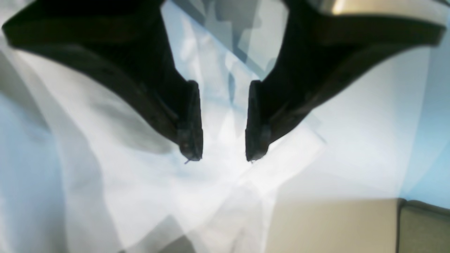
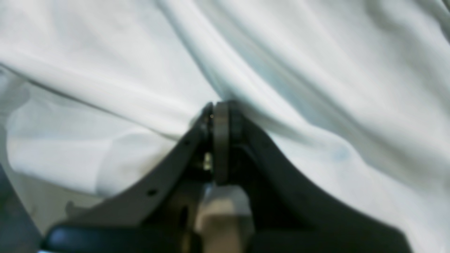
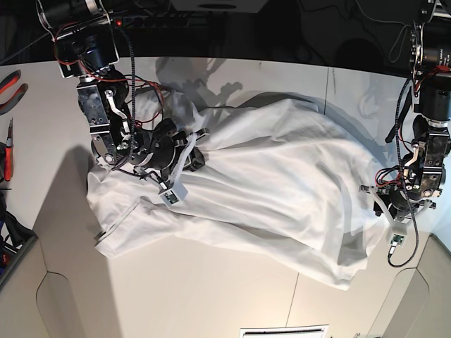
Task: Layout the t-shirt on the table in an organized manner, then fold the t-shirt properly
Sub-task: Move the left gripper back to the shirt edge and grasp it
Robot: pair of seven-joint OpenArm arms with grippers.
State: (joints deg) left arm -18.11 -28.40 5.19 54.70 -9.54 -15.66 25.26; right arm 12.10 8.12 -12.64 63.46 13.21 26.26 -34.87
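Note:
The white t-shirt [image 3: 275, 183] lies wrinkled and stretched crosswise over the table [image 3: 211, 289], one sleeve at the lower left. In the base view my right gripper [image 3: 197, 151] rests on the shirt's upper left part. The right wrist view shows that gripper [image 2: 219, 112] shut, with a fold of the t-shirt [image 2: 316, 88] pinched at its tips and creases running out from there. My left gripper [image 3: 380, 201] sits at the shirt's right edge. In the left wrist view it [image 1: 223, 156] stands open just above the white cloth [image 1: 140, 175], nothing between its fingers.
Red-handled pliers [image 3: 10, 81] and other tools lie at the table's far left edge. The table's back edge borders a dark area with cables. A white label [image 3: 282, 331] sits at the front edge. Bare tabletop [image 1: 334, 225] shows beyond the cloth.

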